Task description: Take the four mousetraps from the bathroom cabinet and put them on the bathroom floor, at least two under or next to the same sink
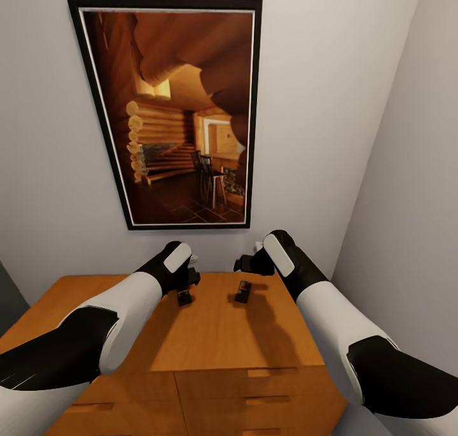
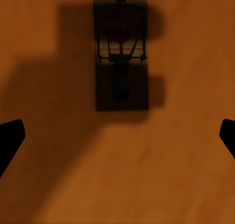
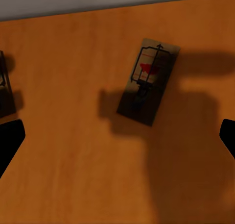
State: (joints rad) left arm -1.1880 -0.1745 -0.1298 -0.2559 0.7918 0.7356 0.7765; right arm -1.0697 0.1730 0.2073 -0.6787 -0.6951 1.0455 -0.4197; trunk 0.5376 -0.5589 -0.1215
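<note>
1. I'm facing a cabinet (image 1: 216, 340) set into a corner: a pale grey wall behind it and another running down its right side.
2. A tall picture (image 1: 175, 114) in a black frame hangs above the cabinet's back edge, showing a log-cabin room with stairs and chairs.
3. The cabinet top is flat, smooth orange-brown wood with faint grain; plain drawer fronts show below its front edge.
4. Two traps lie flat on the top, near its back edge and around the middle of its width, a little apart.
5. The left trap (image 1: 184, 296) sits just under my left gripper (image 1: 186, 277). From the left wrist it (image 2: 121, 52) is a dim rectangular board in shadow, with a dark wire frame and a red spot at one end.
6. The right trap (image 1: 243, 291) lies below my right gripper (image 1: 247, 263). From the right wrist it (image 3: 148, 80) is a tan board, angled to the back edge, with dark wire and a red patch.
7. I can read no writing or brand anywhere.
8. Left gripper (image 2: 117, 138): fingers spread wide, nothing between them.
9. Right gripper (image 3: 117, 138): likewise spread and holding nothing, above bare wood.
</note>
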